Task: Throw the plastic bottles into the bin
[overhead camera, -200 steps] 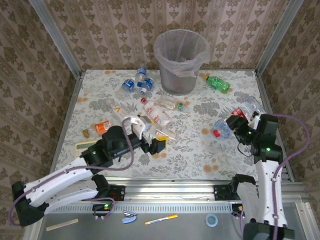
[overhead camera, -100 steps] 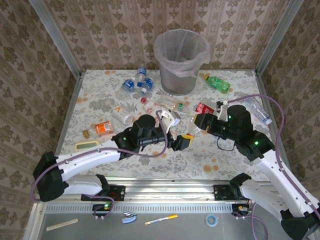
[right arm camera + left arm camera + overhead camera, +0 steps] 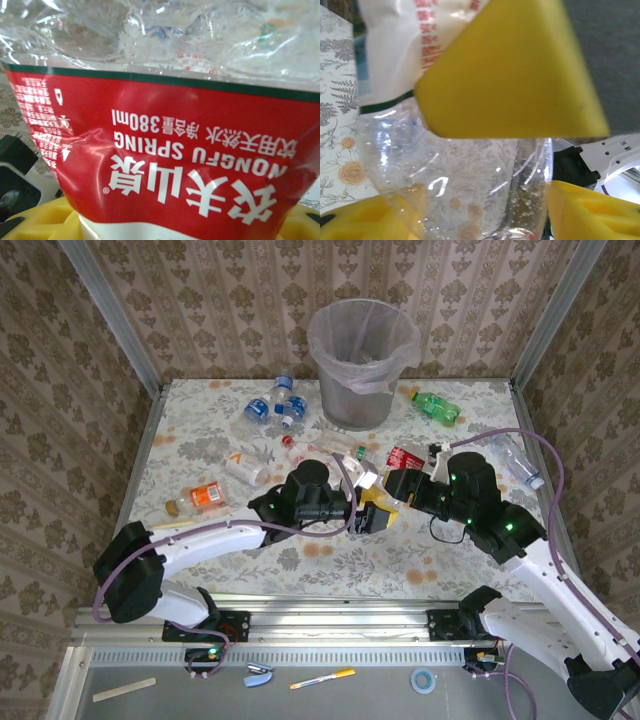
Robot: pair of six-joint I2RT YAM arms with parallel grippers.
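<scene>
Mid-table, my two grippers meet on one plastic bottle, clear with a red label [image 3: 405, 456]. My right gripper [image 3: 396, 484] is shut on its labelled part [image 3: 165, 160], yellow pads [image 3: 40, 220] low in the right wrist view. My left gripper [image 3: 372, 512] is closing on the clear end [image 3: 455, 170], with a yellow pad [image 3: 585, 210] on each side. The bin [image 3: 335, 390] stands at the back centre. Other plastic bottles lie around: a green one [image 3: 436, 406], a blue-labelled group [image 3: 275, 405], an orange-labelled one [image 3: 205, 494], and a clear one [image 3: 515, 462].
More bottles [image 3: 335, 448] lie just in front of the bin, between it and the grippers. A flat beige block [image 3: 172, 530] lies at the left by the left arm. Patterned walls with metal posts enclose the table; a metal rail [image 3: 330, 615] runs along the near edge.
The right arm swung from the right side to mid-table with the red-labelled bottle. The left arm reached right to meet it, and its open jaws began closing onto the bottle's clear end.
</scene>
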